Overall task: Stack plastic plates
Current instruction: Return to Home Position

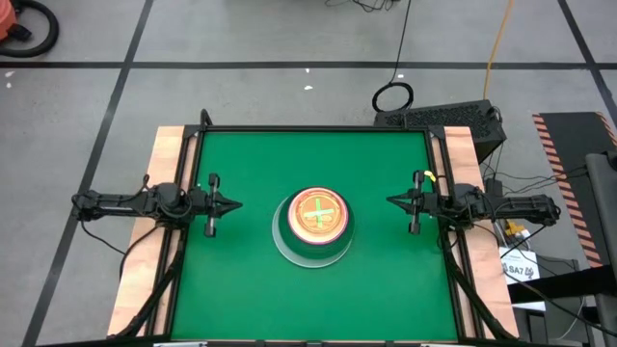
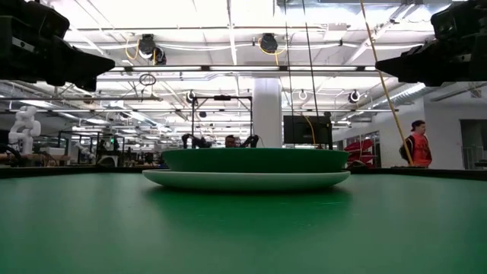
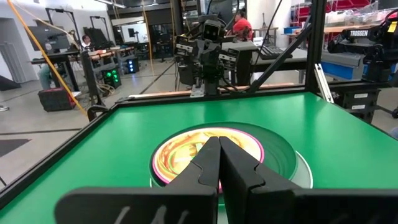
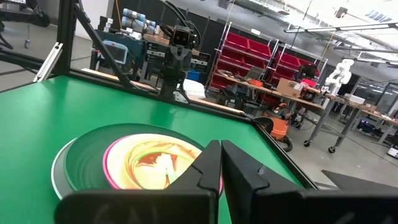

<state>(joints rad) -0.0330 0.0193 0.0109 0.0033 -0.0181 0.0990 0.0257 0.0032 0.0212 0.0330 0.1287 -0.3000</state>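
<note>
Wrapping up, by the look of it. Plastic plates (image 1: 314,226) all in one pile, dead centre of the green table (image 1: 241,289). Big pale plate (image 2: 243,180) at the bottom, dark green plate (image 2: 251,159) on that, bright pink plate (image 4: 111,163) showing just a rim above it, then the small plates (image 1: 318,212) on top, orangey with a green cross showing. Can't count every layer from these angles, so not swearing to all eight. No stray plate in sight, though.

Left hand (image 1: 231,203) parked left of the pile, right hand (image 1: 392,200) parked right of it. Both well apart from the plates, up off the table, pointing in at the middle. Fingers pinched together on both, holding nothing.

So, guessing: stacking done, only the go-home step in hand. Next move calls for no grab at all, just settling each arm into its rest pose, staying high and clear of the pile to avoid nudging it.
</note>
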